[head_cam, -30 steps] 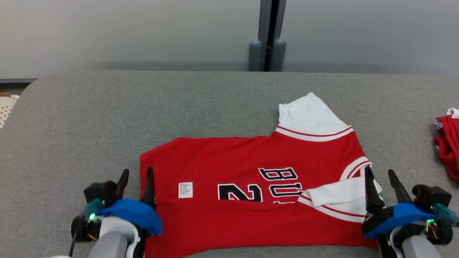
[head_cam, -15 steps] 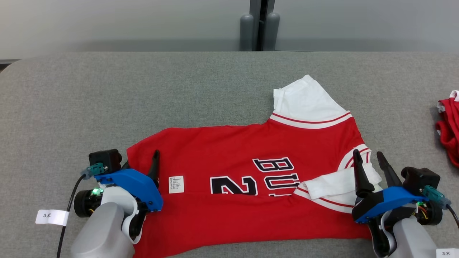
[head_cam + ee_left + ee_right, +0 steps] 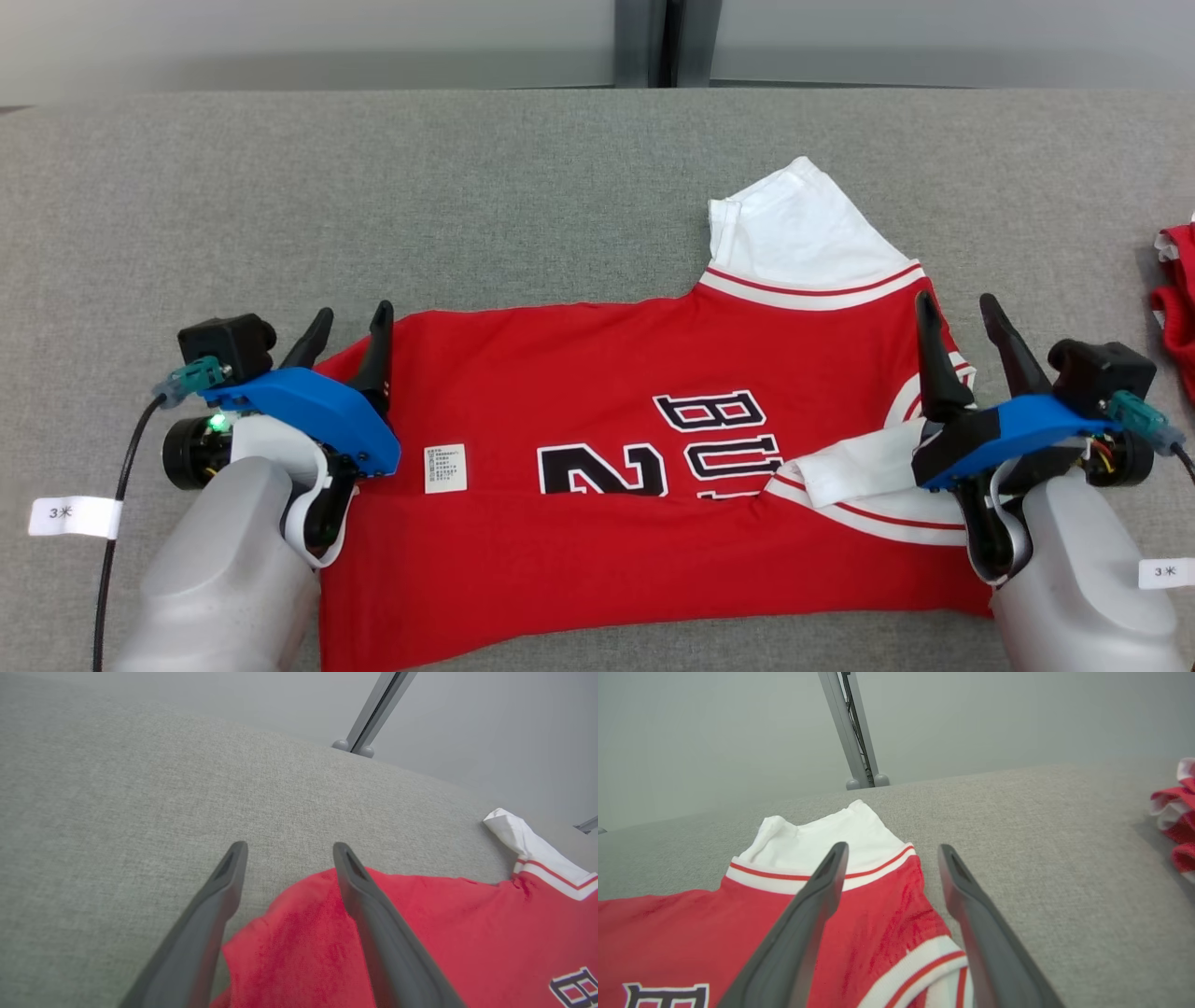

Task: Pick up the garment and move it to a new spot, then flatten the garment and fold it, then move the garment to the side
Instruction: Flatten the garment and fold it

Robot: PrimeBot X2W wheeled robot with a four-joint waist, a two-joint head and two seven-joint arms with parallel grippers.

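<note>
A red jersey (image 3: pixel 616 392) with white sleeves and black lettering lies flat on the grey table (image 3: pixel 467 196), its near part folded over toward the middle. One white sleeve (image 3: pixel 794 229) points away at the far right. My left gripper (image 3: pixel 350 322) is open above the jersey's far-left corner (image 3: pixel 299 900), one finger over the red cloth, the other over the table. My right gripper (image 3: pixel 957 313) is open above the jersey's right edge (image 3: pixel 924 896) by the collar trim, holding nothing.
Another red and white garment (image 3: pixel 1174 308) lies bunched at the table's right edge, also in the right wrist view (image 3: pixel 1174 812). A grey post (image 3: pixel 665 42) stands behind the table against a pale wall. Bare grey cloth surface spreads left and beyond the jersey.
Both grippers have moved forward over the jersey, from its near fold toward its far corners, staying open. The head camera has tilted down, so the table sits higher in the picture.
</note>
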